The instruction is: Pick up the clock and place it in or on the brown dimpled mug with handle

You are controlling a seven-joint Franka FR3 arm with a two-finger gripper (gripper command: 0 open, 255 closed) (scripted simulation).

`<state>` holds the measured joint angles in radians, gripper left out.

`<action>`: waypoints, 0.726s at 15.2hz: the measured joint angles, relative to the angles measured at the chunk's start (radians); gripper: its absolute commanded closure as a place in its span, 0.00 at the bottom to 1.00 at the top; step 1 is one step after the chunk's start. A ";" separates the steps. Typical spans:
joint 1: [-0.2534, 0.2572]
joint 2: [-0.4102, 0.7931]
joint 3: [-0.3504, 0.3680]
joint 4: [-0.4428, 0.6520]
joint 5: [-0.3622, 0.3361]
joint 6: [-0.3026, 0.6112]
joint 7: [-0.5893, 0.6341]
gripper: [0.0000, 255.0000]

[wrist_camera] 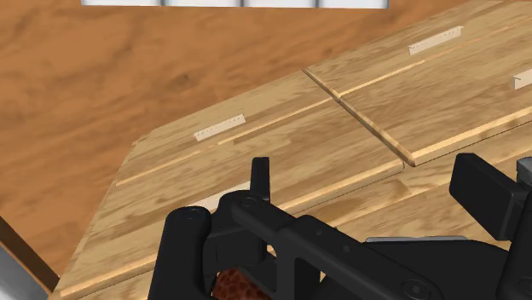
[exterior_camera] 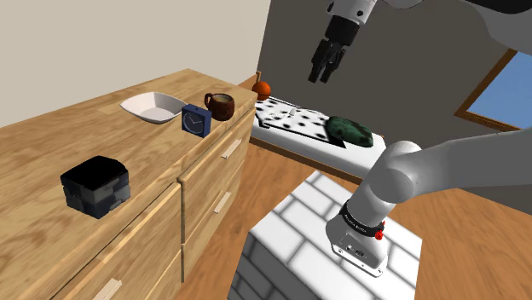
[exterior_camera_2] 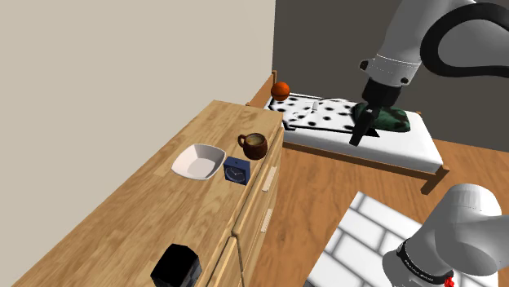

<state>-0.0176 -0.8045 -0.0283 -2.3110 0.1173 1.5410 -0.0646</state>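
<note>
Wooden dresser [exterior_camera: 60, 136], blue clock [exterior_camera: 195, 120] beside brown mug [exterior_camera: 220, 106]

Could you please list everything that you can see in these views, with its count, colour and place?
dresser: one, light wood, along the wall
clock: one, blue, on the dresser top, beside the mug
mug: one, brown, with a handle, near the dresser's far end
bowl: one, white, by the clock on the wall side
box: one, black, on the dresser top, far from the others
bed: one, white with a black-spotted cover, beyond the dresser
cushion: one, dark green, on the bed
ball: one, orange, at the bed's corner
window: one, wood-framed, shoulder view's right
stand: one, white brick pattern
arm: one, white
gripper: one, black, open, raised in the air
</note>
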 measured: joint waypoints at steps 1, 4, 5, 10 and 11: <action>0.000 0.000 0.000 0.000 0.000 0.000 0.000 0.00; 0.008 0.059 0.020 -0.002 0.005 0.060 0.005 0.00; 0.011 0.088 0.028 0.002 0.007 0.085 0.008 0.00; 0.023 0.244 0.062 0.022 0.005 0.219 0.012 0.00; 0.028 0.286 0.075 0.045 0.006 0.241 0.022 0.00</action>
<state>0.0106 -0.5184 0.0470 -2.2665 0.1235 1.7818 -0.0425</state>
